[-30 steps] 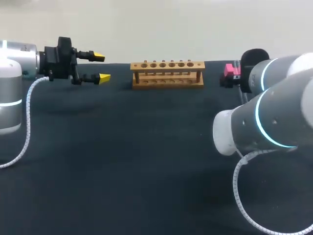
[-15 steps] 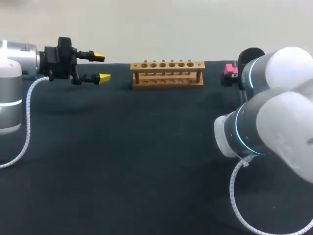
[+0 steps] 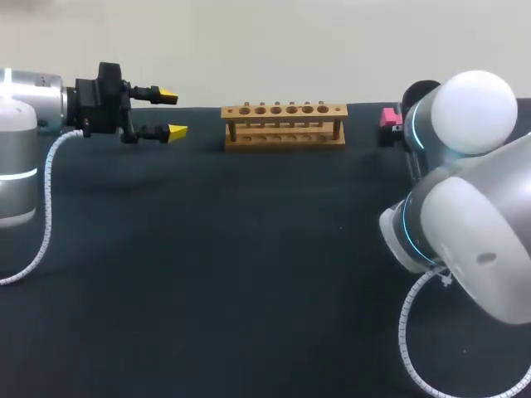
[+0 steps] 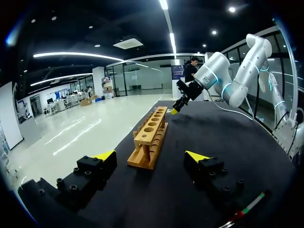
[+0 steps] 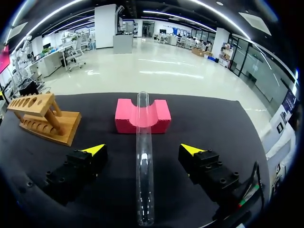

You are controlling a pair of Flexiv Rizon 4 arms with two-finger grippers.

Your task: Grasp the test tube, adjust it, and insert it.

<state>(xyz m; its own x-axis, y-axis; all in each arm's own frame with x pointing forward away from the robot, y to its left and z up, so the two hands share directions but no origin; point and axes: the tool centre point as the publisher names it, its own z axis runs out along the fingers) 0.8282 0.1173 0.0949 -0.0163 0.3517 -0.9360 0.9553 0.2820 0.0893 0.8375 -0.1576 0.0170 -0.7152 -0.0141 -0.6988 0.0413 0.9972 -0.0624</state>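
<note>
Since a second ago the right arm (image 3: pixel 465 232) has rolled over, its white elbow cap rising at the far right of the head view, while the left arm (image 3: pixel 25 124) has kept its place; nothing on the bench (image 3: pixel 207 274) has shifted.

The left pincer (image 3: pixel 172 114) hangs over the bench's far left, fingers spread wide and holding nothing, aimed along the wooden rack (image 3: pixel 284 124); the rack stands upright near the far edge, its row of holes unfilled.

The right pincer (image 5: pixel 143 149) is hidden behind its own arm in the head view; its wrist view shows the fingers wide apart, gripping nothing.

The test tube (image 5: pixel 144 156) lies lengthwise between those fingers, clear of both yellow tips; its far end rests in the groove of the pink block (image 5: pixel 159 116), which sits on the bench just ahead of the pincer; the rack is off to one side of the block, well apart from it.
</note>
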